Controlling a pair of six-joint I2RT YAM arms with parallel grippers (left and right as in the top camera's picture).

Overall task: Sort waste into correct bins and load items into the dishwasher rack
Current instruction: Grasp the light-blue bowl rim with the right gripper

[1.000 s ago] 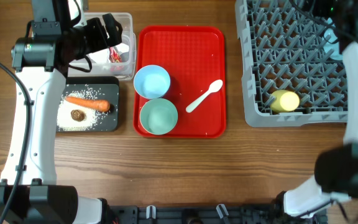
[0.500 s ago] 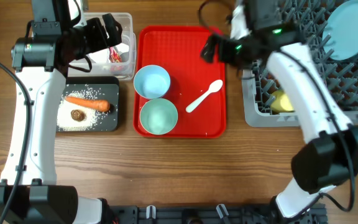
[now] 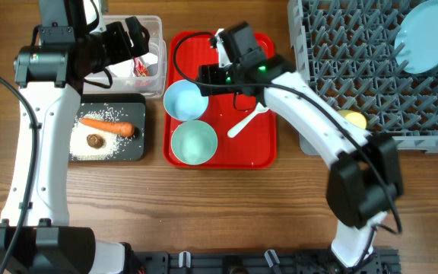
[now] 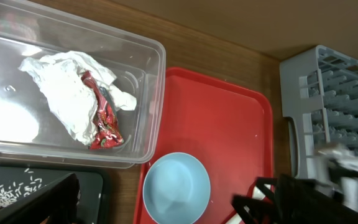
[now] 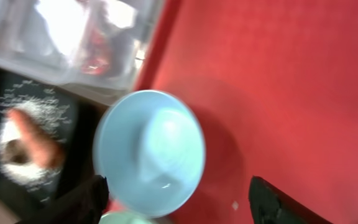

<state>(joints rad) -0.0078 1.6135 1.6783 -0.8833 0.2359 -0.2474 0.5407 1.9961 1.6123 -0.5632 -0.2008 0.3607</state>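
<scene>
Just ahead of the right pincer [image 5: 180, 198], pale blue bowl [image 5: 149, 146].

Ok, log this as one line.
right hand open over pale blue bowl; left hand open over clear plastic tub; pale blue plate in grey rack

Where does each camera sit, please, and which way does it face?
Overhead: fixed above, facing straight down on red tray, dishwasher rack and black tray; left arm and right arm show.
Left wrist: on the left arm, facing down into the clear tub with napkin and wrapper; both fingers show, bottom left and bottom right.
Right wrist: over the red tray, facing down on the pale blue bowl; both fingers show.
Shared: all three show that bowl.
</scene>
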